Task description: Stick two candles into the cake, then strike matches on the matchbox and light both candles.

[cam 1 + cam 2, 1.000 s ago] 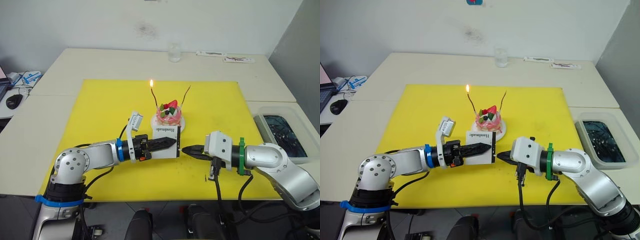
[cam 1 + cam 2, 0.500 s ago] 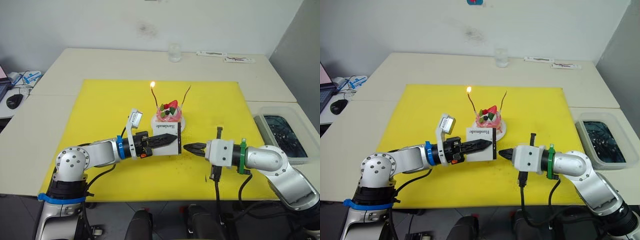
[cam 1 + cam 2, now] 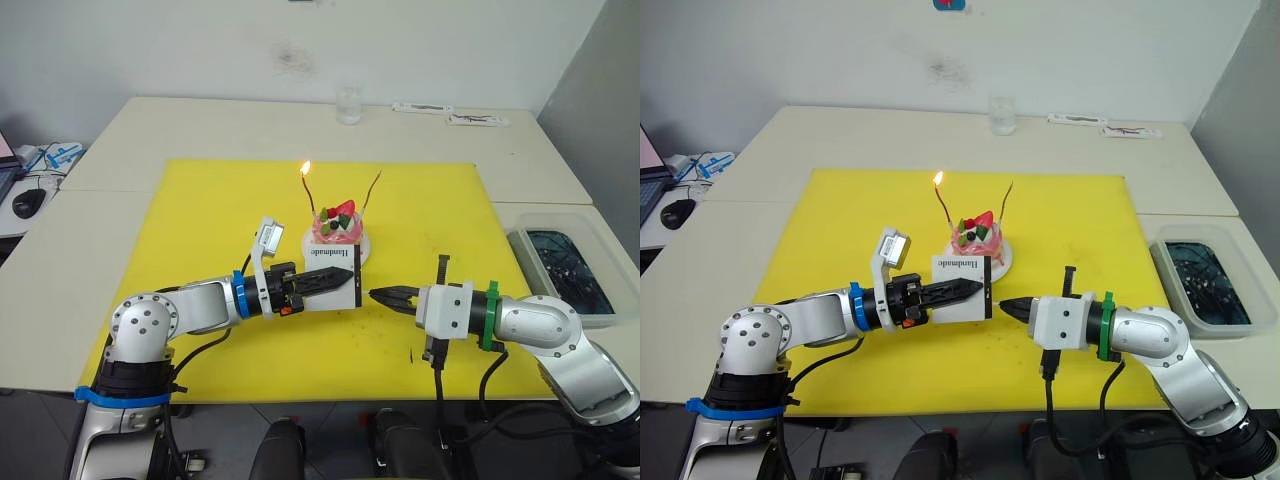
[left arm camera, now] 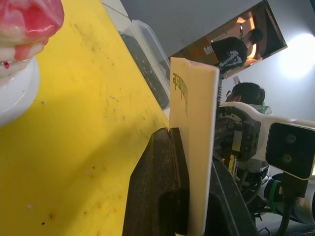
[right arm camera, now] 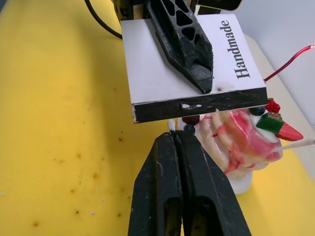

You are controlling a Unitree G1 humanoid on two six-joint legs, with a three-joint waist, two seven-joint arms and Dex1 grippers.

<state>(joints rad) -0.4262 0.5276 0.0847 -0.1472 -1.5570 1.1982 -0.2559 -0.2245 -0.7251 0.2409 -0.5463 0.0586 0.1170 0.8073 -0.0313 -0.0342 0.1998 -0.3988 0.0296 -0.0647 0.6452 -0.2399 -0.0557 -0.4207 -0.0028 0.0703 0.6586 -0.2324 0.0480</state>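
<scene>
Right gripper (image 5: 179,140), seemingly pinching a match (image 5: 171,126), points at matchbox (image 5: 192,64) strip.

Silver arms with rounded joints; blue ring at the left wrist, green ring at the right. White wrist blocks, black latticed fingers (image 5: 184,37), black cables trailing beneath each forearm.

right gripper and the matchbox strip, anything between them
Only a match tip over the yellow mat. In the right wrist view, the right gripper pinches a match whose tip sits just short of the matchbox strip.
</scene>
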